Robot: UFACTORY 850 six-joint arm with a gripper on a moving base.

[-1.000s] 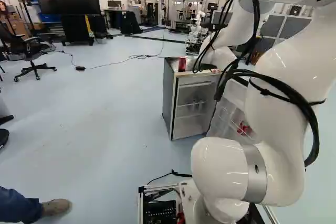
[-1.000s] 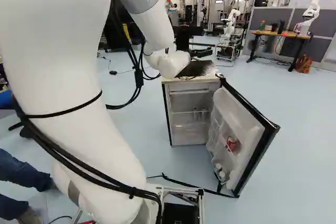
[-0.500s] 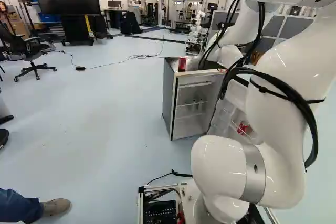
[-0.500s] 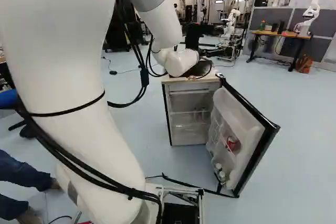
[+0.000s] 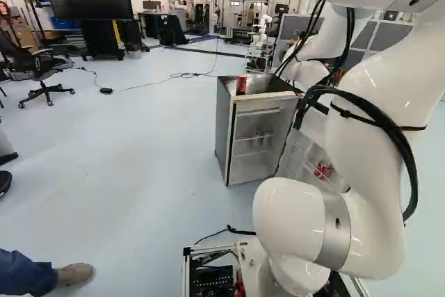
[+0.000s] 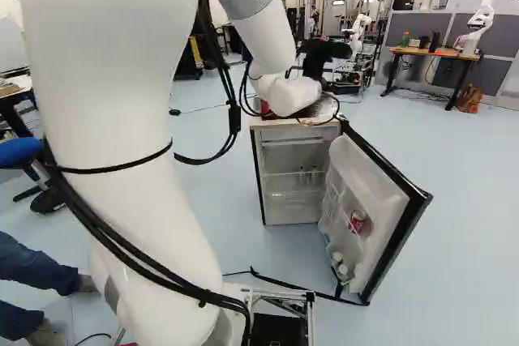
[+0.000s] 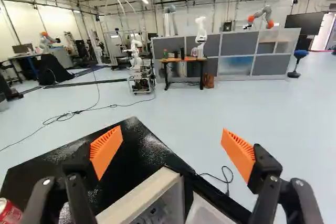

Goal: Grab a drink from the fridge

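Farther right now with the arm (image 6: 296,96), toward the fridge's (image 6: 277,123) right edge, pincer (image 7: 172,132) wide apart. Gently squeeze the door's (image 6: 365,172) likely slippery red can (image 6: 358,220) round its middle.

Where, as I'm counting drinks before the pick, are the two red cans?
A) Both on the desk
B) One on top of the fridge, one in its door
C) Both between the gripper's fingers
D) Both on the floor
B: one red can stands on top of the fridge, and the other can sits in a rack of its open door.
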